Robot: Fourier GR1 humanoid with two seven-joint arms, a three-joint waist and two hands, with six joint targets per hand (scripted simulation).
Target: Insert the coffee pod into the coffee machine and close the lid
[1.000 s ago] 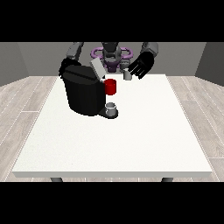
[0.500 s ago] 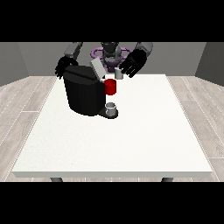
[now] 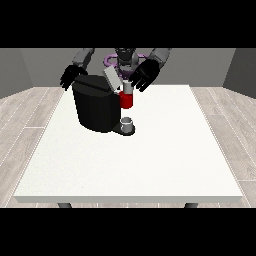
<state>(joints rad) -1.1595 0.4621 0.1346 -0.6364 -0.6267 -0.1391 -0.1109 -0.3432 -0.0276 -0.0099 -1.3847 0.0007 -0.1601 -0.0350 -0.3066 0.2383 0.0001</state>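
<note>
1. Standing on the far left part of the white table (image 3: 150, 160), the coffee machine (image 3: 97, 107) is a bulky black body with rounded sides and a matte surface.
2. Its lid (image 3: 112, 79), a flat pale grey flap, is tilted up and back from the top front edge, so the machine is open.
3. Below the lid, at the machine's front, sits a red cylindrical part (image 3: 127, 100) with the light grey coffee pod held over it by the hand at the view's right.
4. At the foot of the machine a small grey cup (image 3: 127, 122) stands on a dark round drip base (image 3: 126, 130); what it holds cannot be seen.
5. The hand at the view's right (image 3: 143, 75) is black and hangs just above and beside the grey pod and the raised lid, its fingers spread and only slightly bent; it holds the light grey coffee pod, and contact with the lid cannot be judged.
6. The hand at the view's left (image 3: 71, 76) hovers at the machine's upper back corner, fingers hanging relaxed and apart, holding nothing.
7. The table top is smooth and plain, with square corners, over a pale wood-plank floor (image 3: 25, 110).
</note>
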